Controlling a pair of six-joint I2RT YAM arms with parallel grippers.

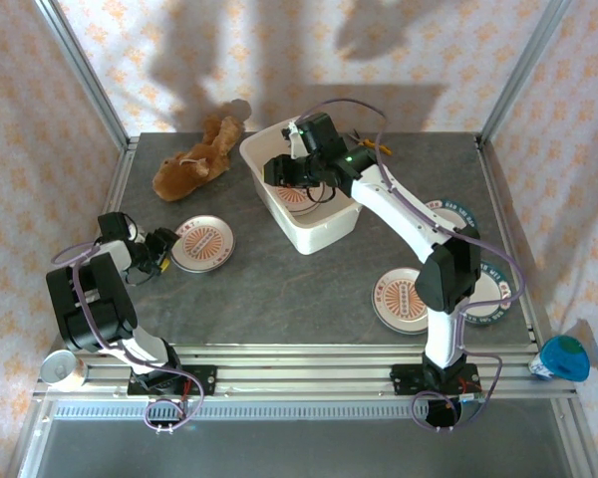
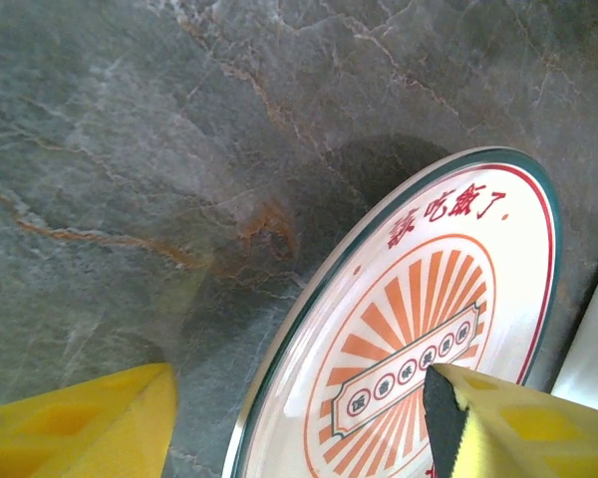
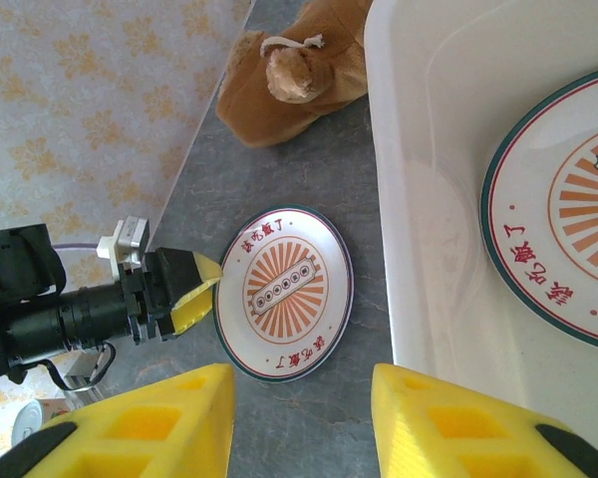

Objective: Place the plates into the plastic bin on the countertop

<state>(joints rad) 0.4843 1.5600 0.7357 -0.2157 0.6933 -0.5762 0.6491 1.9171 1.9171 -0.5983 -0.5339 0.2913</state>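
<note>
In the top view, the left gripper (image 1: 165, 249) sits at the left of the frame, low on the countertop (image 1: 279, 299), right at the left edge of a sunburst plate (image 1: 201, 243). In the left wrist view its yellow fingers (image 2: 80, 428) stand apart. The plate's green rim runs up between them, one finger over the printed face and the other over bare stone. Nothing is clamped.

The right gripper (image 1: 282, 171) hangs over the plastic bin (image 1: 319, 237) at upper centre. In the right wrist view its two fingers (image 3: 149, 428) are spread with nothing between them. One is above the countertop, the other above the bin's wall. A second plate (image 3: 568, 219), printed in orange-red with lettering, lies flat on the bin's floor.

Further plates (image 1: 407, 301) lie at the right of the top view, partly hidden by the right arm. A brown stuffed toy (image 1: 194, 159) lies at upper left, just beside the bin.
</note>
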